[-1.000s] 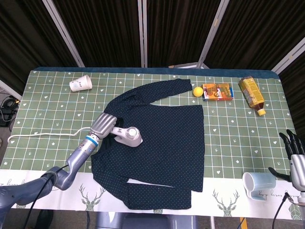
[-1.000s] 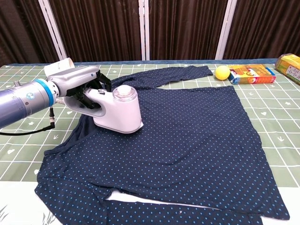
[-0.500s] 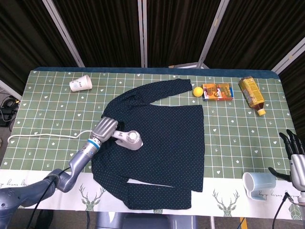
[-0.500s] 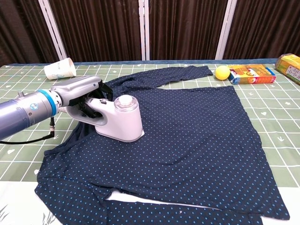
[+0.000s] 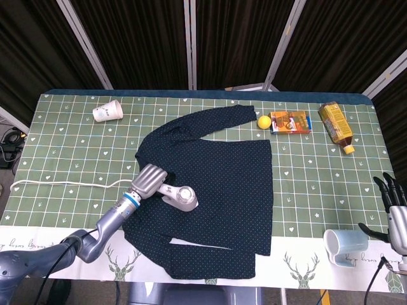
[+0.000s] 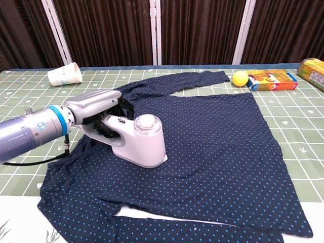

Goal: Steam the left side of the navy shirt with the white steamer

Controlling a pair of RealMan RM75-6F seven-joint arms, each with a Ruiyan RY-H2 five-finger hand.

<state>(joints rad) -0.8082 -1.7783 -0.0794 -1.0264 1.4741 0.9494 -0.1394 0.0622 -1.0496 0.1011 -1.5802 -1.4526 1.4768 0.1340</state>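
Observation:
A navy dotted shirt (image 5: 222, 171) (image 6: 212, 136) lies flat across the table. The white steamer (image 5: 181, 197) (image 6: 142, 143) rests on the shirt's left half, base down. My left hand (image 5: 149, 180) (image 6: 98, 114) grips the steamer's handle from the left, fingers wrapped around it. A white cord (image 5: 63, 184) runs from the steamer to the left table edge. My right hand (image 5: 393, 213) hangs at the right edge of the head view with fingers apart, holding nothing; the chest view does not show it.
A paper cup (image 5: 107, 112) (image 6: 65, 74) lies on its side at the back left. A yellow ball (image 5: 264, 122) (image 6: 240, 78), an orange box (image 5: 289, 121) (image 6: 272, 80) and a juice carton (image 5: 336, 125) (image 6: 314, 67) sit at the back right. A pale mug (image 5: 345, 246) lies on its side front right.
My left hand has drawn the steamer toward the front of the table and slightly right along the shirt's left side. The right hand has stayed still.

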